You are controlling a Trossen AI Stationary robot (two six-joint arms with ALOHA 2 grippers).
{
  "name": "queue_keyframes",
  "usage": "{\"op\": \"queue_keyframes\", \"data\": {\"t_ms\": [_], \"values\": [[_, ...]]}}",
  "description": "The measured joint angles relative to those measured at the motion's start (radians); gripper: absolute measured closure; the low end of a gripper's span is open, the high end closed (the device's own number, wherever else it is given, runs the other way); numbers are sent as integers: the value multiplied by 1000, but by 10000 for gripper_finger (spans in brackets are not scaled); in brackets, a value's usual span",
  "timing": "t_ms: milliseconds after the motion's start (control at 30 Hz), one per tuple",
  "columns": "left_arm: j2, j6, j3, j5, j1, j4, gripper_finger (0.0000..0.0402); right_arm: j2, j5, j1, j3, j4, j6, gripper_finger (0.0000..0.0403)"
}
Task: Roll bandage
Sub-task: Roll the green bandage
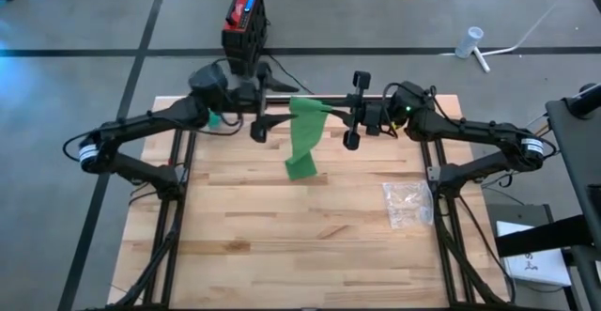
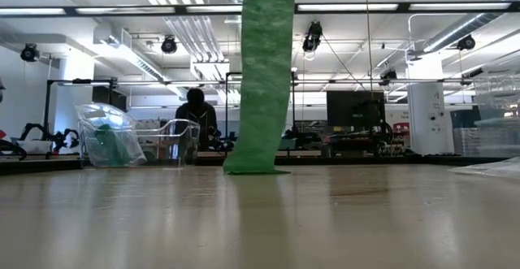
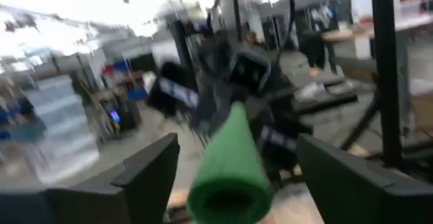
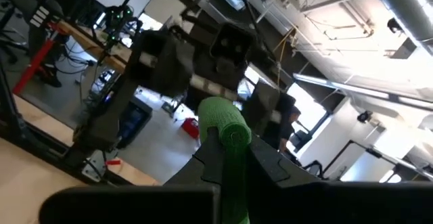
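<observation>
The green bandage (image 1: 305, 137) hangs high over the table's far middle. Its rolled part (image 1: 319, 107) lies level between my two grippers, and a loose strip (image 2: 262, 74) drops from it to the tabletop, where its lower end (image 2: 252, 167) rests. My right gripper (image 1: 335, 112) is shut on the roll from the right. My left gripper (image 1: 266, 106) stands open at the roll's left end (image 3: 226, 183). Its fingers (image 3: 152, 170) are on either side of that end, with gaps and no touch. My right gripper pinches the roll's right end (image 4: 226, 126) between its two fingers. They come in about level from the table's right and lie along the roll. The roll is lifted clear and level. The strip hangs below it, with only its lower end on the table.
A clear plastic bag (image 1: 408, 203) lies on the table's right part. A red and black box (image 1: 246, 18) stands on the floor beyond the far edge. A clear container holding green material (image 2: 106, 135) shows at the left in the low view. A person (image 2: 195, 110) is in the room behind.
</observation>
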Motion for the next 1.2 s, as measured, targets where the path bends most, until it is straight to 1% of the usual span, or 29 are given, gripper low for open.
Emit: {"op": "queue_keyframes", "data": {"t_ms": [133, 233, 333, 433, 500, 567, 733, 767, 800, 833, 900, 933, 1000, 1067, 1200], "values": [[56, 29, 71, 101, 8, -74, 122, -1, -3, 0, 5, -2, 25, 384], [84, 41, 108, 110, 9, -131, 127, -2, -8, 0, 14, -1, 42, 384], [91, 52, 121, 108, 11, -166, 136, -2, -8, 0, 20, -3, 66, 384], [82, 52, 121, 96, 12, -163, 157, -2, -9, 0, 23, -3, 92, 384], [81, 52, 121, 95, 12, -162, 184, -2, -9, 0, 24, -2, 110, 384], [81, 52, 121, 90, 12, -164, 222, -2, -9, 0, 24, -2, 124, 384], [84, 52, 120, 90, 12, -168, 357, -2, -10, 0, 24, -3, 184, 377], [84, 51, 120, 90, 12, -171, 375, -2, -10, 0, 24, -3, 202, 373], [84, 51, 120, 90, 12, -172, 382, -2, -9, 0, 24, -3, 219, 368], [84, 52, 120, 90, 12, -172, 380, -2, -10, 0, 24, -3, 231, 362], [81, 53, 120, 87, 12, -174, 367, -2, -7, 0, 24, 0, 270, 349], [77, 65, 120, 74, 12, -181, 363, -1, 8, 1, 24, 6, 315, 341], [67, 120, 120, 42, 12, -216, 361, 1, 35, 0, 24, 12, 434, 323], [54, 186, 120, 12, 12, -266, 365, 1, 40, 0, 24, -4, 534, 299], [37, 333, 119, -18, 9, -314, 381, -2, 40, 0, 24, -5, 711, 239]]}}
